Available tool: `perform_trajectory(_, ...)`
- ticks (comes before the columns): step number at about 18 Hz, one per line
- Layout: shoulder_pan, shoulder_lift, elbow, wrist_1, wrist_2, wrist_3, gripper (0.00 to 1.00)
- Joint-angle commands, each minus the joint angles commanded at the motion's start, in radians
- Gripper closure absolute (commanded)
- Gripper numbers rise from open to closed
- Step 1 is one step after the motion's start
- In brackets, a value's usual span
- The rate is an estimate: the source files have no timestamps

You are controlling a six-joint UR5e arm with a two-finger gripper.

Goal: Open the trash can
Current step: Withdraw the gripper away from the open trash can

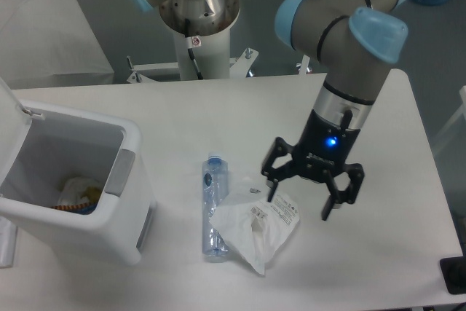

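The large white boxy plastic trash can [73, 202] stands at the left end of the white table [393, 253]. Its flat white lid [9, 132] is raised at the far left, and the interior is exposed, with some coloured refuse visible at the bottom. The grey push-button bar [121, 172] sits on the rim facing the arm. On this evidence the opening appears already accomplished.

The two-finger gripper [300, 199] hangs well to the right of the trash can, above the table, fingers spread wide and holding nothing. A blue indicator light shows on its wrist.

Assessment of the step in hand: little appears to remain beyond confirming the lid stays up. Should a further press on the button bar be required, the approach should come from the right of the trash can, with one fingertip meeting the bar squarely and pressure kept modest, since the bin looks light and could slide.

Between the trash can and the gripper lie a clear plastic bottle with a blue cap [212, 207] and a crumpled white plastic bag with printed labels [256, 228], touching each other. Both lie in a direct low path and should be passed over.
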Motion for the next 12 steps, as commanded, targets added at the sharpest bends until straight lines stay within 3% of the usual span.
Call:
perform_trajectory(2, -0.002, -0.021, 0.017, -0.002, 0.078, 0.031, 0.0)
perform_trajectory(8, -0.009, -0.066, 0.023, -0.018, 0.262, 0.391, 0.0)
perform_trajectory(12, -0.038, -0.081, 0.023, -0.017, 0.385, 0.448, 0.0)
